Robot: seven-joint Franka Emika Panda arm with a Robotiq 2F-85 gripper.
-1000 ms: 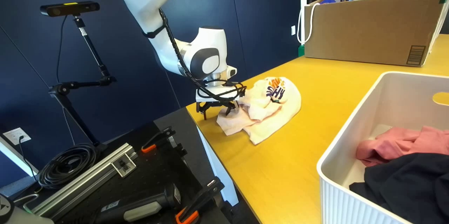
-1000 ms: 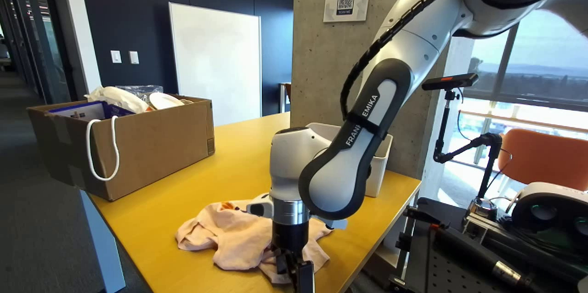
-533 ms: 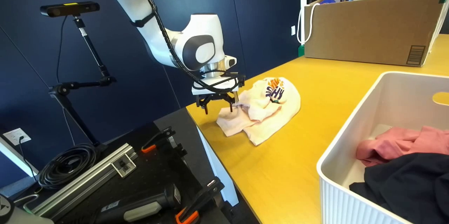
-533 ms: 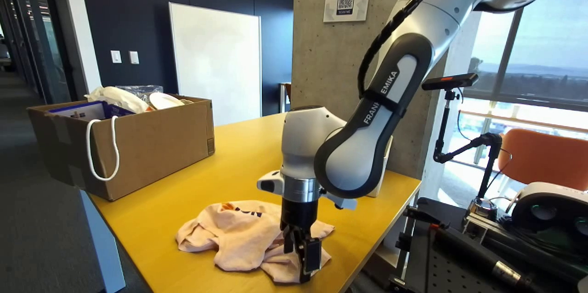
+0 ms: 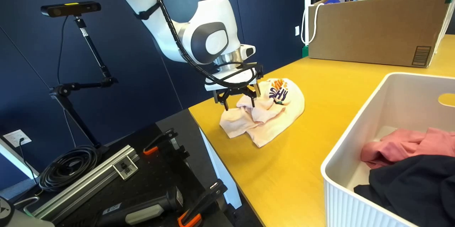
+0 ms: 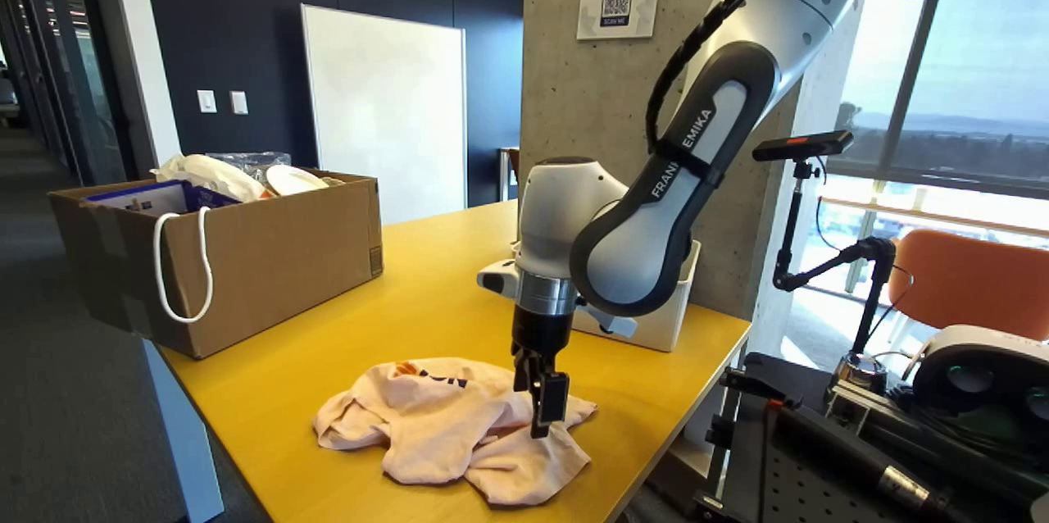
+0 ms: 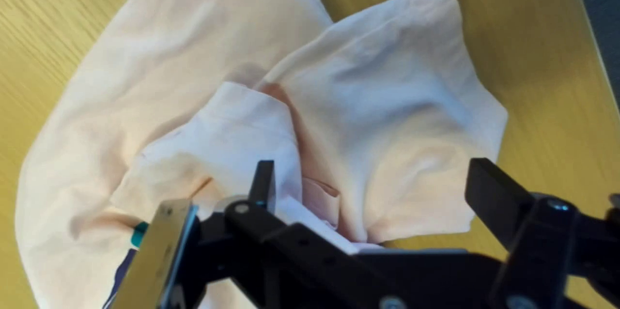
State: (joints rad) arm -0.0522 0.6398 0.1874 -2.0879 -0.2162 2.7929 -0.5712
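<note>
The black two-finger gripper (image 5: pixel 240 107), spread wide and holding nothing, hangs above one end of the crumpled pale-pink cloth garment (image 5: pixel 267 115)

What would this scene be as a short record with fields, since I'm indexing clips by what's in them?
gripper: open, holding nothing, over the peach cloth
peach cloth: crumpled, lying on the table near its edge
print: orange and dark lettering on the peach cloth
table: yellow top
bin: white, ribbed outside, on the table
bin contents: rose cloth and dark cloth
box: brown cardboard, on the table, items rising above its rim
</note>
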